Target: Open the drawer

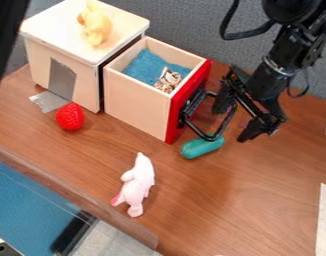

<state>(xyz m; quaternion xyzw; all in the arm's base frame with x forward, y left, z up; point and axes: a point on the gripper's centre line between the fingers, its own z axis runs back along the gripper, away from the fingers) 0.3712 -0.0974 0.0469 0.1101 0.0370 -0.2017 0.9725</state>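
The drawer point(140, 103), a light wooden box with a red front point(188, 102), stands pulled out of the white-topped cabinet. Its inside shows a blue lining and a small brown-and-white object. On the red front is a black handle point(210, 136) that sticks out to the right. My black gripper point(236, 118) hangs at this handle, right of the drawer front, its fingers spread apart with the outer part of the handle between them. Whether either finger touches the handle I cannot tell.
A yellow toy point(96, 23) lies on the cabinet top point(59, 25). A red textured toy point(70, 116) sits before the cabinet, a teal object point(202, 147) below the handle, and a pink-white toy point(138, 184) near the wooden table's point(212, 210) front edge.
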